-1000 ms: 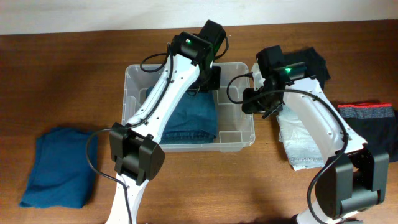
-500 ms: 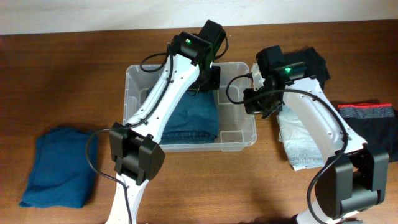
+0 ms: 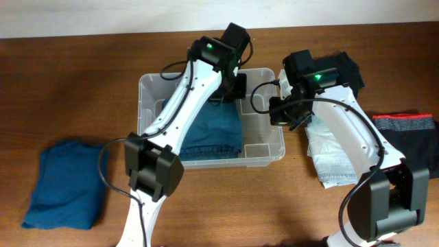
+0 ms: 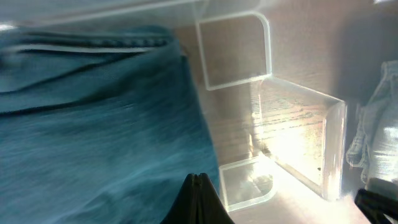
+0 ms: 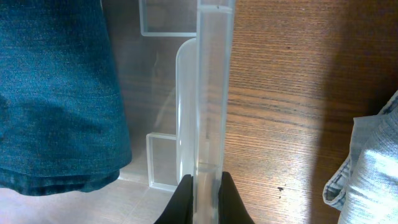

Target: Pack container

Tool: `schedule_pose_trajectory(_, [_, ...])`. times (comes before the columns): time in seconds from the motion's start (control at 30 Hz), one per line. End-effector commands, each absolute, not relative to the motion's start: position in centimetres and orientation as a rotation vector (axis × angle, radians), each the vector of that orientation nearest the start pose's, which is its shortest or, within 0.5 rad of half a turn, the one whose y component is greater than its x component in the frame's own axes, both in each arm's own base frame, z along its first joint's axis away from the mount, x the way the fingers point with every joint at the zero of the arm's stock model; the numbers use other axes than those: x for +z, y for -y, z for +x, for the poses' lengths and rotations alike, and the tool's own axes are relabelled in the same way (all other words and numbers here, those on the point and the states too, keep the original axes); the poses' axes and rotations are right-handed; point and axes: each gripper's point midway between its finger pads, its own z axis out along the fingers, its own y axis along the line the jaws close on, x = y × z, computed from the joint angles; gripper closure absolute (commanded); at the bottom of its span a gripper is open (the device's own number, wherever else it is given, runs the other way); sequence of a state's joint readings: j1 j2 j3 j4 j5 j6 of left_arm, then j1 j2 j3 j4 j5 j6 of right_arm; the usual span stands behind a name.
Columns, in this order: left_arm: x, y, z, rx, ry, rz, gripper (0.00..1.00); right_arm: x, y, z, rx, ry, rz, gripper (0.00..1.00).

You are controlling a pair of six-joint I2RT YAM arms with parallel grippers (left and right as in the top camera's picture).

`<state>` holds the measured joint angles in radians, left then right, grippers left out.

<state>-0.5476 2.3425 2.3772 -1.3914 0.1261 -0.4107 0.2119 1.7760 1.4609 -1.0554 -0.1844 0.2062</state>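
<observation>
Right gripper jaws are clamped on the container, one finger inside the clear bin and one outside. They're pinching the side wall right at the rim, on the side nearest that arm.

Left gripper jaws are squeezed fully together with nothing between them. The tip hangs over the bin floor, lined up with the edge of the folded jeans. Can't tell from the wrist view whether it actually touches the denim.

Container sits mid-way across the wooden table, between the two arms. The jeans take up its middle and left part, and a strip of bare floor shows along the wall the right arm is holding.

Outside the bin, a light grey garment lies just beside that same wall, and a black garment sits behind it. Further right there's a dark garment with a red band. A folded teal garment is way off on the left, well apart from everything else.
</observation>
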Motion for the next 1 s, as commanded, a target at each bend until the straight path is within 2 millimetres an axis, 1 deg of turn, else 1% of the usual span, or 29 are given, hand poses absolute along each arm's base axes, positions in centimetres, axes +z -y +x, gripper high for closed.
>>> schedule_pose_trajectory(0.0, [11.0, 29.3, 41.0, -0.395, -3.042, 0.262, 0.99, 11.8, -10.8, 36.2, 0.316, -2.958, -0.056, 0.96])
schedule_pose_trajectory(0.13, [8.8, 30.2, 40.1, -0.385, -3.096, 0.28, 0.99, 11.8, -10.7, 36.2, 0.315, -2.958, -0.056, 0.96])
schedule_pose_trajectory(0.23, [7.6, 30.2, 39.7, -0.363, -3.138, 0.233, 0.99, 11.8, -10.7, 36.2, 0.315, -2.958, -0.057, 0.96])
schedule_pose_trajectory(0.47, [5.3, 30.0, 39.5, -0.333, -3.182, 0.225, 0.99, 11.8, -10.7, 36.2, 0.315, -2.958, -0.057, 0.96])
schedule_pose_trajectory(0.57, [4.9, 29.9, 39.4, -0.317, -3.193, 0.222, 0.99, 11.8, -10.7, 36.2, 0.315, -2.958, -0.057, 0.96])
schedule_pose_trajectory(0.63, [4.7, 29.2, 39.5, -0.259, -3.194, 0.211, 0.99, 11.8, -10.7, 36.2, 0.315, -2.958, -0.057, 0.96])
schedule_pose_trajectory(0.7, [4.5, 28.0, 39.6, -0.16, -3.195, 0.178, 0.99, 11.8, -10.7, 36.2, 0.315, -2.958, -0.057, 0.96])
schedule_pose_trajectory(0.87, [4.5, 27.4, 39.3, -0.114, -3.211, 0.175, 0.99, 11.8, -10.7, 36.2, 0.315, -2.956, -0.056, 0.96])
schedule_pose_trajectory(0.97, [4.5, 26.6, 39.3, -0.047, -3.208, 0.175, 0.99, 11.8, -10.7, 36.2, 0.314, -2.959, -0.057, 0.96])
